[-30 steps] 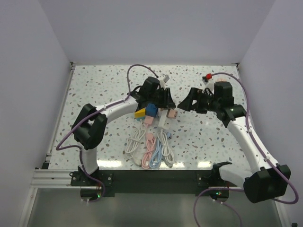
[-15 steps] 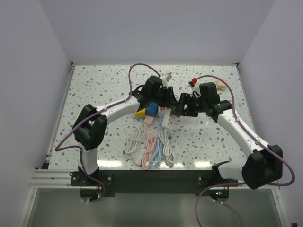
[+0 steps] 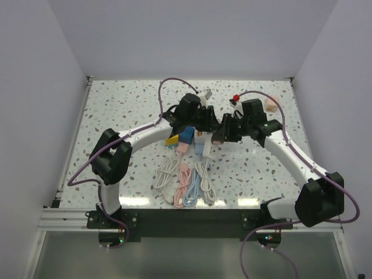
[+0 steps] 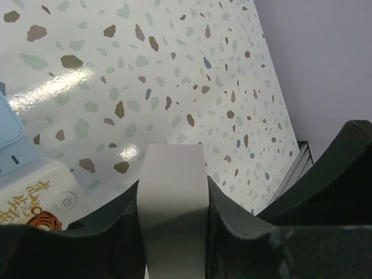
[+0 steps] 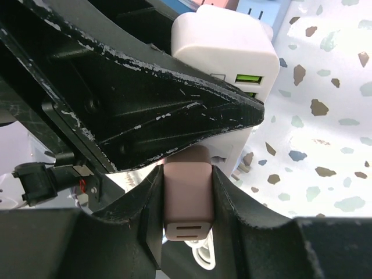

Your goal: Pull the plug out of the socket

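Speckled tabletop [image 3: 116,110], walled on three sides. Left arm [image 3: 139,135] and right arm [image 3: 290,157] arched inward, meeting mid-tabletop. Between them, white socket strip [image 3: 202,146] held up off the table, with yellow, blue and pink blocks at its left side. Coiled cables [image 3: 185,183] just nearer (white, pink, pale blue). Strip has green ports. Left fingers [image 4: 232,221] narrow, clamped on the strip [image 4: 172,215] beside labelled white block. Right fingers [image 5: 232,215] pressed tight on pink plug [image 5: 186,200], up against strip, just below its ports.

table [image 4: 174,70]: white w/ brown, green, blue specks | plug [image 5: 186,203]: dusty pink | socket strip: white, green ports
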Motion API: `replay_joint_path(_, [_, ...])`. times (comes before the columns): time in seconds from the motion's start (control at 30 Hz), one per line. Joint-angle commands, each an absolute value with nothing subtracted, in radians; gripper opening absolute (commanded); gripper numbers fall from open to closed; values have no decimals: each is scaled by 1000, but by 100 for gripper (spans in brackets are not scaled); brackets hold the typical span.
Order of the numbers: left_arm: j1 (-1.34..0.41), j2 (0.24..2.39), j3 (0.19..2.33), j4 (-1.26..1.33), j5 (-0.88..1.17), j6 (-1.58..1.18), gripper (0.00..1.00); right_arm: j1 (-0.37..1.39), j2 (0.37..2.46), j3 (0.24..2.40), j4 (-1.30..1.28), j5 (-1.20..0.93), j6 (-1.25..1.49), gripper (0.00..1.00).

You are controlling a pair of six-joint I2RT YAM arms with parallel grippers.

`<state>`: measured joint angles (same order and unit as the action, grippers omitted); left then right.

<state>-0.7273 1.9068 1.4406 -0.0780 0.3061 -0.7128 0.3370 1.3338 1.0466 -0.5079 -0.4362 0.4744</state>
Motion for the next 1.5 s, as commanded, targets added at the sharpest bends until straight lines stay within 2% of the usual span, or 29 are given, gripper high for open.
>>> replay_joint_path(0.0, [-707, 1901, 1420, -29, 319, -672, 0, 312, 1263, 1121, -627, -396, 387, 0])
replay_joint_path(0.23, [-680, 1948, 1430, -26, 368, -624, 0, 262, 1229, 1154, -782, -552, 227, 0])
replay_joint_path(0.37, [-667, 1956, 1434, -25, 388, -617, 0, 242, 1198, 1164, -805, -526, 204, 0])
replay_joint_path(0.53, [-664, 1934, 1442, 47, 465, -656, 0, 144, 1192, 1123, -726, -278, 307, 0])
replay_joint_path(0.73, [-669, 1826, 1373, 233, 594, -787, 0, 75, 1322, 1104, -533, 271, 572, 0])
replay_joint_path(0.83, [-669, 1784, 1362, 284, 632, -843, 0, 49, 1388, 1094, -442, 455, 716, 0])
replay_joint_path(0.93, [-667, 1749, 1383, 295, 664, -862, 0, 3, 1491, 1124, -413, 520, 814, 0])
replay_joint_path(1.1, [-615, 1675, 1408, 241, 676, -894, 0, -116, 1647, 1210, -405, 549, 862, 1])
replay_joint_path(1.3, [-473, 1496, 1339, 248, 649, -905, 0, -208, 1819, 1299, -341, 459, 867, 2])
replay_joint_path(1.37, [-387, 1454, 1316, 275, 623, -914, 0, -222, 1859, 1343, -325, 428, 868, 4])
replay_joint_path(1.47, [-250, 1476, 1353, 226, 623, -911, 0, -229, 1934, 1402, -330, 376, 887, 15])
